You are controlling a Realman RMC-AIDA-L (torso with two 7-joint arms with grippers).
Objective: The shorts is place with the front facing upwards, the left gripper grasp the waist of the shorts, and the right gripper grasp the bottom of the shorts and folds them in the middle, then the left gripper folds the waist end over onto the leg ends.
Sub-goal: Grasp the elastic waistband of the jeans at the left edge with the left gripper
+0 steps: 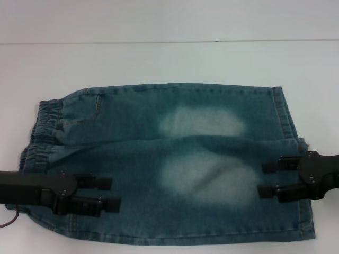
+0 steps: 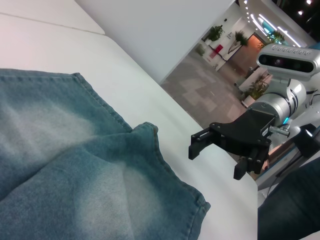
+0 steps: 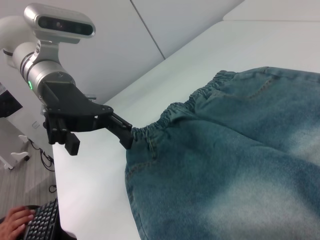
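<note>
Denim shorts (image 2: 85, 175) on white table (image 2: 165, 125), right pincer (image 2: 216, 155) open beyond hem

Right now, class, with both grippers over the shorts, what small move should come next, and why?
Probably move the left gripper back toward the waistband and keep the right still. The left gripper sits open by the waist of the shorts, one finger near the gathered band; the right gripper sits open over the bottom of the shorts. The shorts lie flat on the table, and neither gripper holds cloth yet.
</note>
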